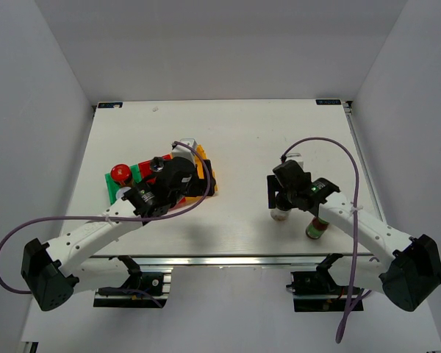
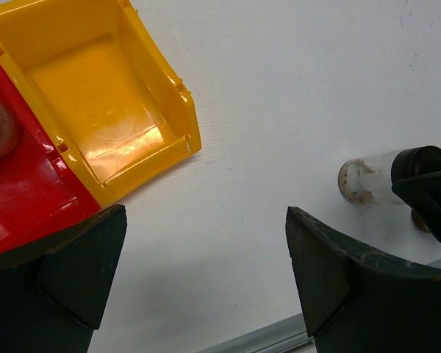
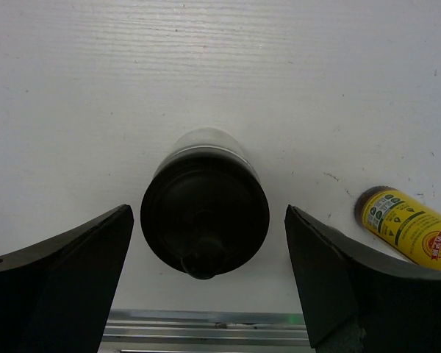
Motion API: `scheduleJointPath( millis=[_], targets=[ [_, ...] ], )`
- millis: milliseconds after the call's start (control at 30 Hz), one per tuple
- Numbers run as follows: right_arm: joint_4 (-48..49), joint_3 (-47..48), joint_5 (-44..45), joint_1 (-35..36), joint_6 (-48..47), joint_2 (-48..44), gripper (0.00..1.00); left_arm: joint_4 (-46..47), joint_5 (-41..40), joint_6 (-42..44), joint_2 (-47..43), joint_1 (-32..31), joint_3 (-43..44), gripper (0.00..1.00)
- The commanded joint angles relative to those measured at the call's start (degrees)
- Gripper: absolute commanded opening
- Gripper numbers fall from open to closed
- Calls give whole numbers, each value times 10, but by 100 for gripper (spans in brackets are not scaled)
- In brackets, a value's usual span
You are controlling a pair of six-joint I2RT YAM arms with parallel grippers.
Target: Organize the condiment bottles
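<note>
In the top view, a row of bins (image 1: 204,168) sat side by side on the table (image 1: 242,125) at centre left, and the left jar (image 1: 120,173) stood in the leftmost bin (image 1: 113,193). Right of centre and lower, the right jar (image 1: 281,214) stood on the table beneath the right gripper (image 1: 282,200), with the sauce bottle (image 1: 317,229) just right of it. In the right wrist view that jar sat mid-frame between the fingers (image 3: 66,279), touching neither; the bottle was at lower right.

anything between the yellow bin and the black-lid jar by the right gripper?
Nothing. Only bare table lies between the yellow bin and the black-lid jar, clearest in the left wrist view.
</note>
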Motion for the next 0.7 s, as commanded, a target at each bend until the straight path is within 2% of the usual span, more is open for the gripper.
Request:
scheduleJointPath(
  millis=[0,67,200,267,433,667],
  targets=[
    [16,-2,-5,-8,9,4,88,-5,-8,0,-22,-1,-1,98],
    [18,-1,-12,-13,9,10,82,-9,-15,0,-25,-1,-1,98],
    [15,-3,-26,-16,8,11,63,-23,-31,-6,-38,0,-2,98],
    [15,-4,-27,-17,11,5,60,-25,-36,-7,-50,0,-4,98],
    [12,11,-40,-17,1,-12,45,-36,-49,-13,-70,-1,-11,98],
    [53,75,-119,-2,-47,-4,41,-105,-94,-81,-118,-1,-32,98]
  ],
)
